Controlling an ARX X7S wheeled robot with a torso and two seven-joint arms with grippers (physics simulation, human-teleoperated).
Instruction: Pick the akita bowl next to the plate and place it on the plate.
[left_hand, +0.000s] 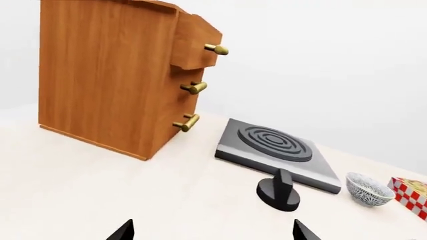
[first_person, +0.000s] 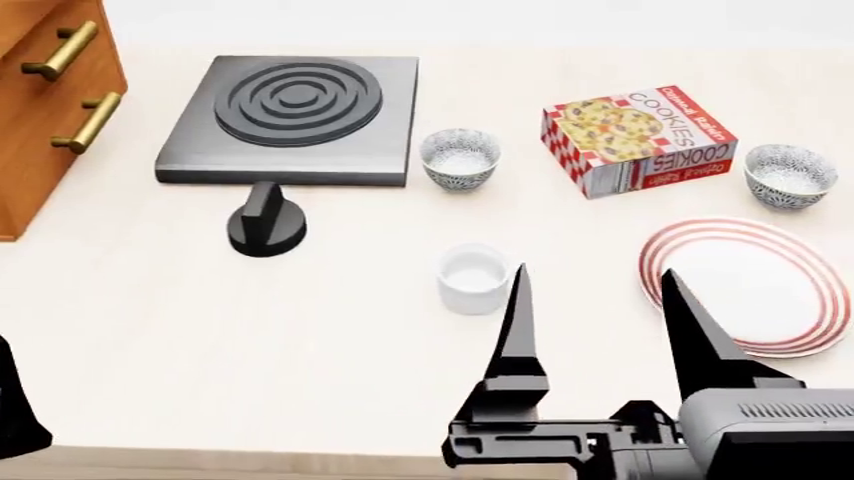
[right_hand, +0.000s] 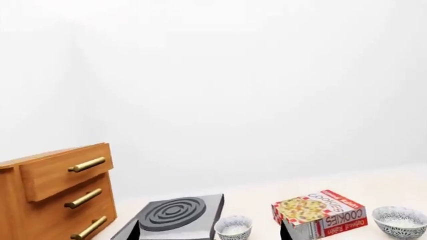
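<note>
The plate, white with red rings, lies at the right in the head view. Just beyond it, right of the cookie box, stands the speckled akita bowl, also at the edge of the right wrist view. A second, alike bowl sits beside the stove. My right gripper hovers open over the near table, left of the plate, holding nothing. My left gripper is open and empty in its wrist view, with only its fingertips showing. The plate is out of both wrist views.
A plain white cup stands just left of my right gripper's fingers. The cookie box lies between the two bowls. A grey stove with a black knob is at the left, beside a wooden drawer cabinet.
</note>
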